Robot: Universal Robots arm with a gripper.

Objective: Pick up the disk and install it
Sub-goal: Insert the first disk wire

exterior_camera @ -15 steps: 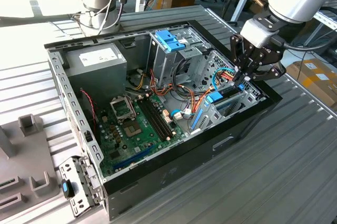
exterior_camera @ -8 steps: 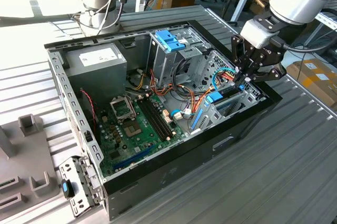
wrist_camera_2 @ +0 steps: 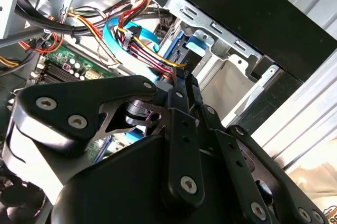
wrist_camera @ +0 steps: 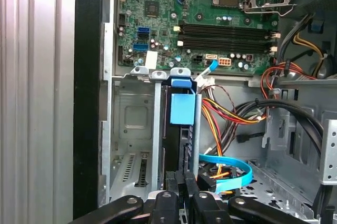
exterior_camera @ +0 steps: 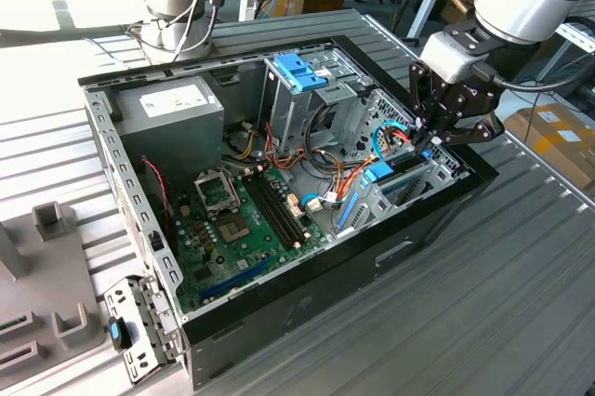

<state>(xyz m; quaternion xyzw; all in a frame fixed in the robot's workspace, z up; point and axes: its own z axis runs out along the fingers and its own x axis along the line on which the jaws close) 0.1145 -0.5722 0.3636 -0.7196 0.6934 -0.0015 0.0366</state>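
Observation:
The disk (exterior_camera: 381, 173) stands on edge in the drive cage at the exterior view's right end of the open computer case (exterior_camera: 307, 275). Its dark body and light-blue rail (wrist_camera: 182, 109) fill one slot, and the blue rail (wrist_camera_2: 181, 50) appears again past the fingers in the second wrist view. My gripper (exterior_camera: 423, 140) hangs over that cage. Its black fingers are closed together (wrist_camera: 183, 177), their tips (wrist_camera_2: 180, 79) at the disk's near end beside the cables. Whether they touch the disk is hidden.
Beside the disk is a vacant metal slot (wrist_camera: 134, 129). A blue flat cable (wrist_camera: 226, 174) and red-orange wires (wrist_camera: 221, 113) crowd the other side. A blue handle on a grey cage (exterior_camera: 299, 71), a power supply (exterior_camera: 172, 108) and the motherboard (exterior_camera: 242, 219) fill the case. Grey fixtures (exterior_camera: 46, 229) stand at the exterior view's left.

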